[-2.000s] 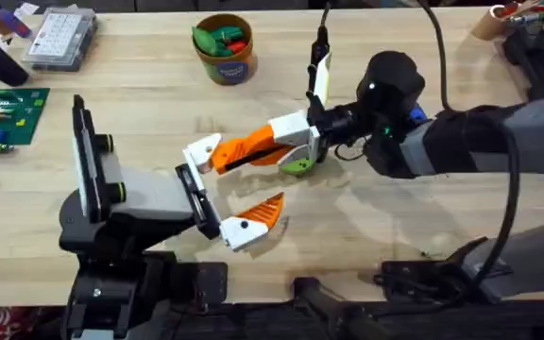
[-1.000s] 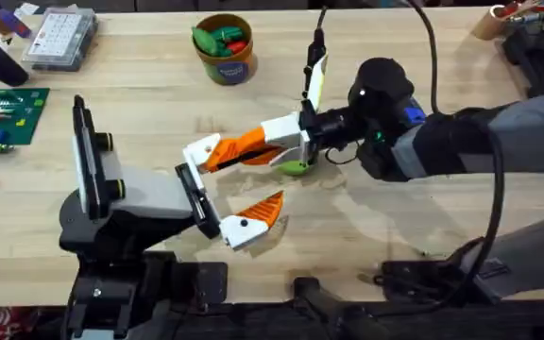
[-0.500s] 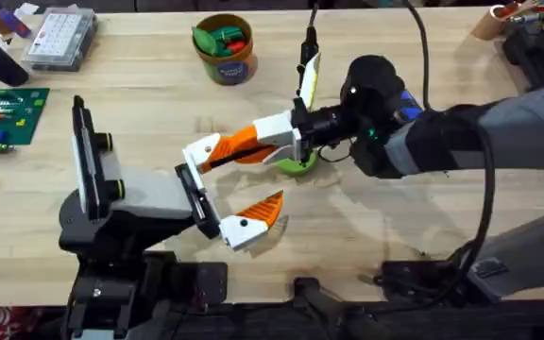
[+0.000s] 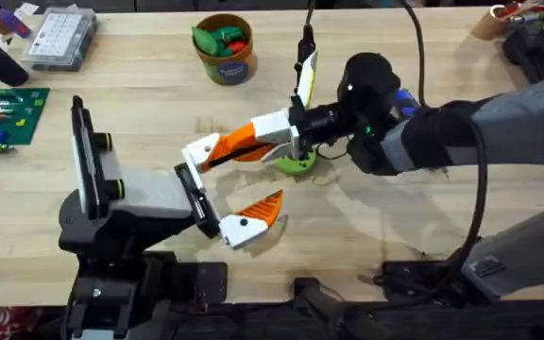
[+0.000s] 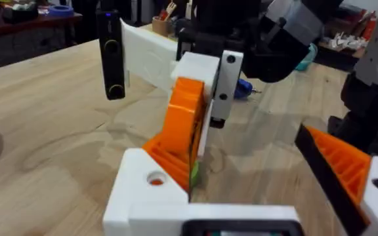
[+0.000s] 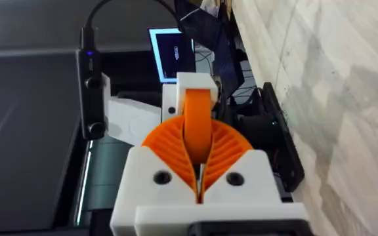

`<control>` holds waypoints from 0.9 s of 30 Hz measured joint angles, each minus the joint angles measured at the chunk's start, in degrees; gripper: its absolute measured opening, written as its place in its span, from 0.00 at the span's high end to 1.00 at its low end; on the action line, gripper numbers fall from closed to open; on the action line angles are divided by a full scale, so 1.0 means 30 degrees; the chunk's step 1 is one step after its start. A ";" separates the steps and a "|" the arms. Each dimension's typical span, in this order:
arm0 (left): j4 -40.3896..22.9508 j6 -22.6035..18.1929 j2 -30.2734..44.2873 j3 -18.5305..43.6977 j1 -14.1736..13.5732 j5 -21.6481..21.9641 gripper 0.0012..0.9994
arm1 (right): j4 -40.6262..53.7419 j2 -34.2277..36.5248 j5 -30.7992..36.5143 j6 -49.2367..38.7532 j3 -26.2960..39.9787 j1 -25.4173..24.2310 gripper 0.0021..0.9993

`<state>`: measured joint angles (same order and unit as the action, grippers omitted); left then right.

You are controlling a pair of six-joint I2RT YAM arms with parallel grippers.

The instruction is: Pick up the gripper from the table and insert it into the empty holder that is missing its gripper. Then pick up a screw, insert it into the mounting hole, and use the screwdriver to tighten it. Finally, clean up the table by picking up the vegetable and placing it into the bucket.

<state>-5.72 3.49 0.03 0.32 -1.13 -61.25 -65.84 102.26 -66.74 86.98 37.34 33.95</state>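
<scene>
— As the right arm slides in from the right, the gripper (image 4: 241,143) goes with it. Two seconds ago it already met the holder (image 4: 199,151); now it still does!

— And what's carrying it?

— The right tool (image 4: 277,132), pinching the gripper's thin end. In the right wrist view the ribbed pads (image 6: 228,147) are pressed onto the orange piece (image 6: 197,121) from both sides.

— The left arm?

— It hasn't budged. The left tool (image 4: 244,175) is spread wide, the bare holder on one side and the orange wedge (image 4: 263,210) well apart on the other. It's simply offering the holder.

— So is it in?

— I can't tell. In the left wrist view the gripper (image 5: 186,124) stands upright with its lower end against the holder (image 5: 146,193), but whether it's seated I can't make out. My read is that the insertion is under way and needs a straight push along the holder.

— What could go wrong?

— If the piece is tilted, it may jam. That's my guess.

— And the rest?

— Nothing else has changed. The vegetable (image 4: 297,166) lies on the surface (image 4: 140,104) right under the right tool, where it was. The bucket (image 4: 225,59) sits at the far side, already holding some toys. By the look of it, the screw and the clean-up are yet to come.
</scene>
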 joint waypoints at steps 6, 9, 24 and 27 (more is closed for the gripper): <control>0.0000 0.0000 0.0000 0.0000 0.0000 0.0000 0.01 | 0.0000 0.0000 0.0000 0.0000 0.0000 0.0000 0.98; 0.0000 0.0007 0.0006 0.0000 0.0000 -0.0007 0.01 | 0.0006 0.0000 0.0001 -0.0001 0.0006 0.0000 0.99; 0.0000 0.0007 0.0000 0.0000 0.0000 -0.0007 0.01 | 0.0006 0.0000 0.0000 -0.0007 0.0007 0.0000 1.00; -0.0007 0.0007 0.0006 -0.0006 0.0000 -0.0007 0.01 | 0.0007 0.0000 0.0000 0.0000 0.0007 0.0000 1.00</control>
<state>-5.74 3.51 0.05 0.30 -1.13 -61.28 -65.82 102.26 -66.74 86.98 37.36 33.95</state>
